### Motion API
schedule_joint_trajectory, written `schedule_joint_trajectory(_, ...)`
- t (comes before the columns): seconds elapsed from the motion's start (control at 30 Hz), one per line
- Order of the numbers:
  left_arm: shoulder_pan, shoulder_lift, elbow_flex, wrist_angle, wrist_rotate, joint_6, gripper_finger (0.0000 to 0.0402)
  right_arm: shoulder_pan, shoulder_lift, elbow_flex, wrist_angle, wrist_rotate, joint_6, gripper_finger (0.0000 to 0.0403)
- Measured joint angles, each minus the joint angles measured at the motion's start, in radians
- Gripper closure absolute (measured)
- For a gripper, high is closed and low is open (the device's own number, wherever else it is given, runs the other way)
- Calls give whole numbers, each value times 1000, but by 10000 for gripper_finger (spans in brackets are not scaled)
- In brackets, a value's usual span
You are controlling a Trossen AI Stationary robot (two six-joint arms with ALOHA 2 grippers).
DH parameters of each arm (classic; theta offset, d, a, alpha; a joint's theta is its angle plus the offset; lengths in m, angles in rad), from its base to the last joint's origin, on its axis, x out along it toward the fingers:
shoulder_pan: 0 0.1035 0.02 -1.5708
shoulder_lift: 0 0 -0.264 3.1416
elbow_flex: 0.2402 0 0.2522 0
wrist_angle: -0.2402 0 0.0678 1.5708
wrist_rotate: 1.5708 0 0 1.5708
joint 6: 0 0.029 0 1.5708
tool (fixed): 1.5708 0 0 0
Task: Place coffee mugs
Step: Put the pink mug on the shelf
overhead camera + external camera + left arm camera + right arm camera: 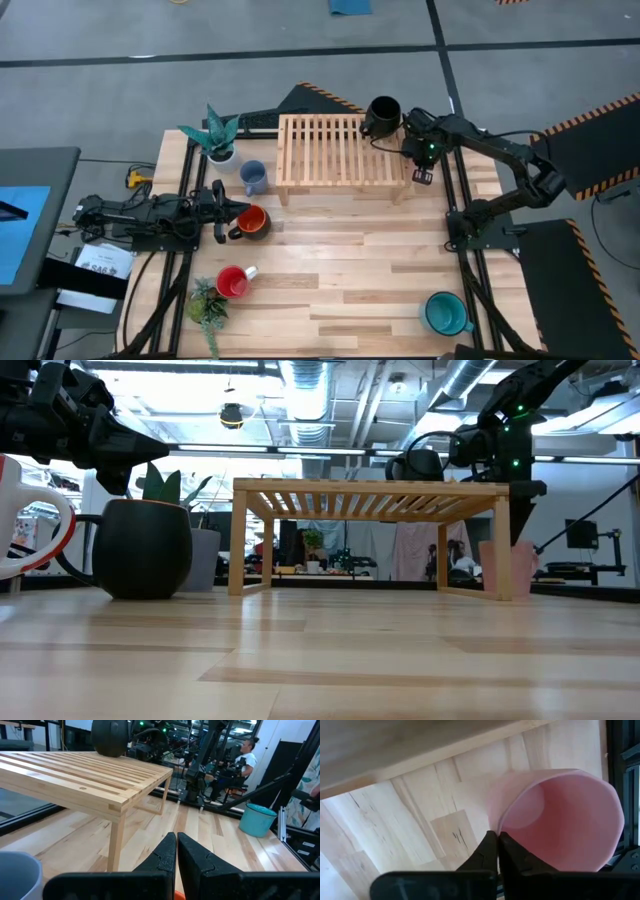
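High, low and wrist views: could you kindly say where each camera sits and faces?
High: overhead, straight down; both arms, rack.
Low: table height, level across to the room; arms above.
Left wrist: along left claw towards teal mug.
Right wrist: down past right claw, shut on pink mug.
Shared: black mug in high, low.

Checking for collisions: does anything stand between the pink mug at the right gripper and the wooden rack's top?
The black mug stands on the rack corner nearest the right gripper. The pink mug is low beside the rack's leg, under its edge. The other slats look bare.
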Motion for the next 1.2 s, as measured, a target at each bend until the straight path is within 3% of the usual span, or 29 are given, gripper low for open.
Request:
schedule_joint_trajectory(0.2, 0, 0, 0, 0, 0, 0, 401, 0, -21, 17, -67, -12, 2, 383)
schedule_joint_trajectory(0.67, 0, 0, 0, 0, 0, 0, 401, 44, -105, 197, -346, -14, 66, 383)
schedule_joint_trajectory(1.2, 0, 0, 0, 0, 0, 0, 401, 228, -165, 574, -543, 19, 184, 383)
